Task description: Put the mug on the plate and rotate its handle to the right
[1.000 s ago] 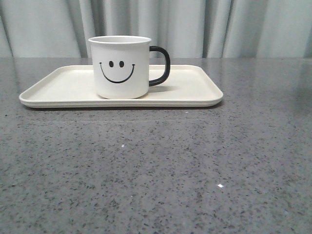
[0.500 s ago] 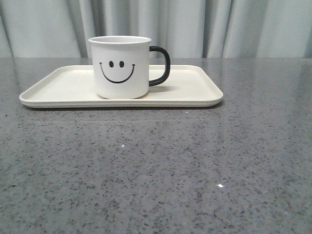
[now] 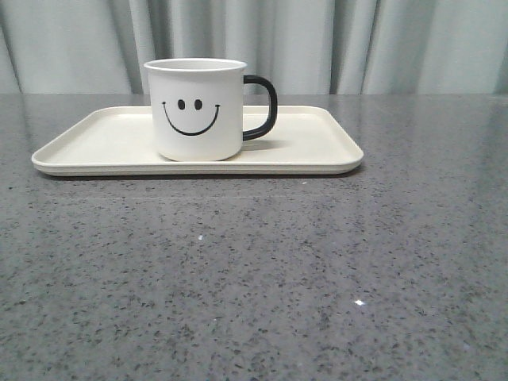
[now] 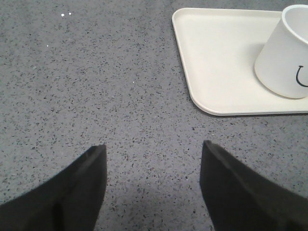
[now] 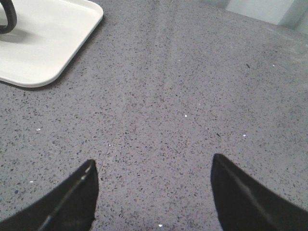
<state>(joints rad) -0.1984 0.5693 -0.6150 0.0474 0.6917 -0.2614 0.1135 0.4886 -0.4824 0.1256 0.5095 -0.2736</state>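
Observation:
The white mug with a black smiley face stands upright on the cream plate, left of the plate's middle. Its black handle points to the right. In the left wrist view the mug and the plate lie ahead. My left gripper is open and empty over bare table, short of the plate's corner. In the right wrist view a plate corner and a bit of the handle show. My right gripper is open and empty over bare table. Neither gripper shows in the front view.
The grey speckled table stretches from the plate to the front edge. A pale curtain hangs behind the table.

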